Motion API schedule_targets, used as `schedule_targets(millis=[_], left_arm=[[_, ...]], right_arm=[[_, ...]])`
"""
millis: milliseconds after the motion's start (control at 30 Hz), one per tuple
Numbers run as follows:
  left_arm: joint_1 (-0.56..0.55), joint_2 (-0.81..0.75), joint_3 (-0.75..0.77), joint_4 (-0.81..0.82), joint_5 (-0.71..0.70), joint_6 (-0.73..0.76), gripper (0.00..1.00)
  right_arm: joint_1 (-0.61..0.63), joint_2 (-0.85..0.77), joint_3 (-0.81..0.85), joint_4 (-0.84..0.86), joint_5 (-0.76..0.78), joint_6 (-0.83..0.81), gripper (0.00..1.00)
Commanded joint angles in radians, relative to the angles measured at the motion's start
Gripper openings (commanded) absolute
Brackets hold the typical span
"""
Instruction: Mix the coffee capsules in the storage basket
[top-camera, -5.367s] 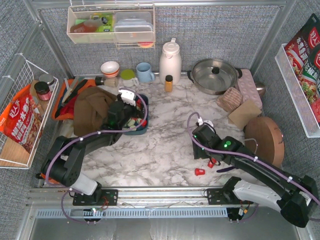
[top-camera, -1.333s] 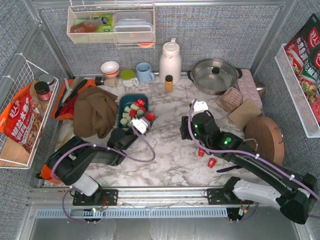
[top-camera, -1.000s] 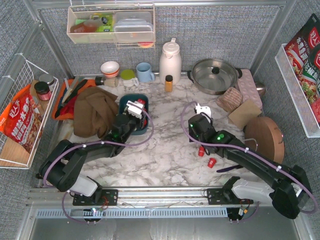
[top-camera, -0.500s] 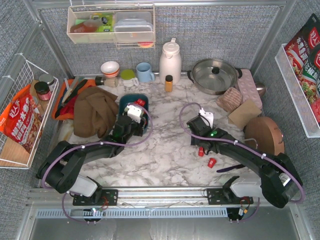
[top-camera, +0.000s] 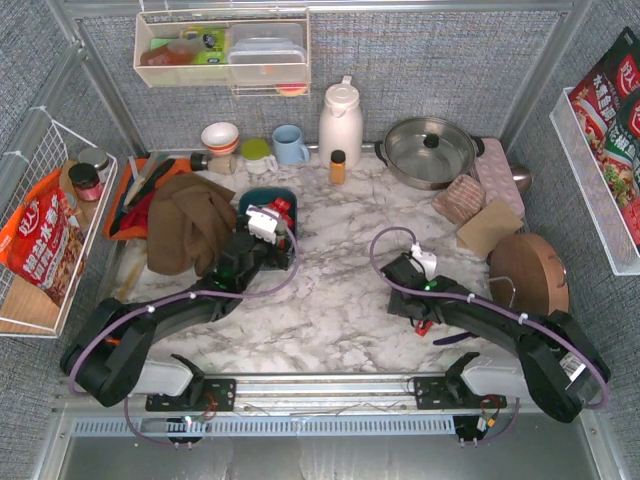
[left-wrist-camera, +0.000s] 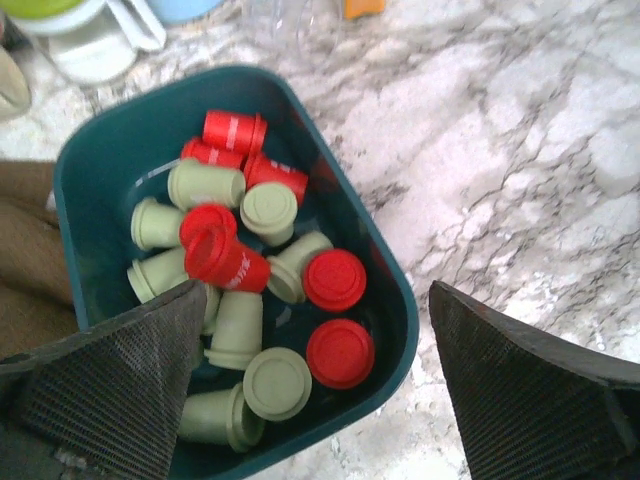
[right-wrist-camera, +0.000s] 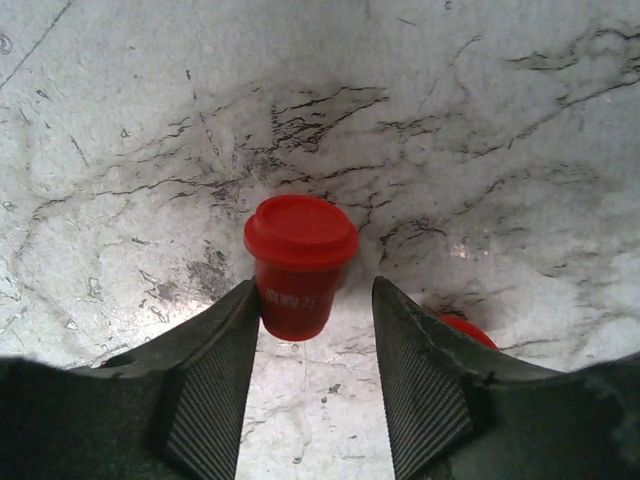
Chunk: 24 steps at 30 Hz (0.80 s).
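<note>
The teal storage basket (top-camera: 265, 193) sits left of centre on the marble table, and its inside (left-wrist-camera: 110, 170) holds several coffee capsules, red (left-wrist-camera: 235, 132) and pale green (left-wrist-camera: 205, 185), lying jumbled. My left gripper (top-camera: 272, 245) hovers over the basket's near half, open and empty (left-wrist-camera: 315, 295). My right gripper (top-camera: 405, 300) is low over the table, open (right-wrist-camera: 318, 290), with an upright red capsule (right-wrist-camera: 298, 265) between its fingers and against the left one. A second red capsule (top-camera: 423, 325) lies just beside it, half hidden behind the right finger (right-wrist-camera: 465, 330).
A brown cloth (top-camera: 185, 220) lies against the basket's left side, with an orange tray (top-camera: 135, 190) behind it. A blue mug (top-camera: 290, 145), white thermos (top-camera: 340, 120), amber bottle (top-camera: 338, 165) and steel pot (top-camera: 430, 150) line the back. A round wooden board (top-camera: 528, 270) lies at the right.
My right gripper has moved nearer and lower, down around the loose red capsule. My left gripper stays over the basket, having come in over it from the near side earlier.
</note>
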Motion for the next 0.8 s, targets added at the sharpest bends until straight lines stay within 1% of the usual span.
schedule_targets(millis=[0, 100, 200, 367, 467, 533, 633, 667, 767], left_arm=[[0.000, -0.029, -0.009, 0.103, 0.092, 0.082, 0.99], [0.000, -0.034, -0.019, 0.147, 0.186, 0.106, 0.99], [-0.001, -0.025, -0.037, 0.209, 0.249, 0.107, 0.99], [-0.003, 0.000, -0.048, 0.257, 0.334, 0.129, 0.99], [-0.018, 0.019, -0.074, 0.339, 0.414, 0.196, 0.99], [-0.055, 0.038, -0.100, 0.406, 0.477, 0.290, 0.99], [-0.126, 0.086, -0.125, 0.503, 0.536, 0.448, 0.99], [-0.146, 0.105, -0.125, 0.525, 0.559, 0.485, 0.99], [-0.194, 0.159, -0.098, 0.576, 0.616, 0.533, 0.99]], right_arm=[[0.001, 0.013, -0.011, 0.081, -0.017, -0.018, 0.50], [0.001, 0.032, -0.003, 0.104, -0.021, -0.053, 0.43], [0.001, 0.044, 0.006, 0.106, -0.031, -0.075, 0.37], [0.002, 0.012, 0.022, 0.097, -0.069, -0.145, 0.32], [0.001, -0.043, 0.052, 0.088, -0.118, -0.210, 0.31], [0.002, -0.092, 0.071, 0.105, -0.192, -0.265, 0.31], [0.003, -0.155, 0.094, 0.158, -0.357, -0.320, 0.31], [0.004, -0.171, 0.101, 0.176, -0.425, -0.325, 0.31], [0.010, -0.193, 0.116, 0.223, -0.529, -0.313, 0.30]])
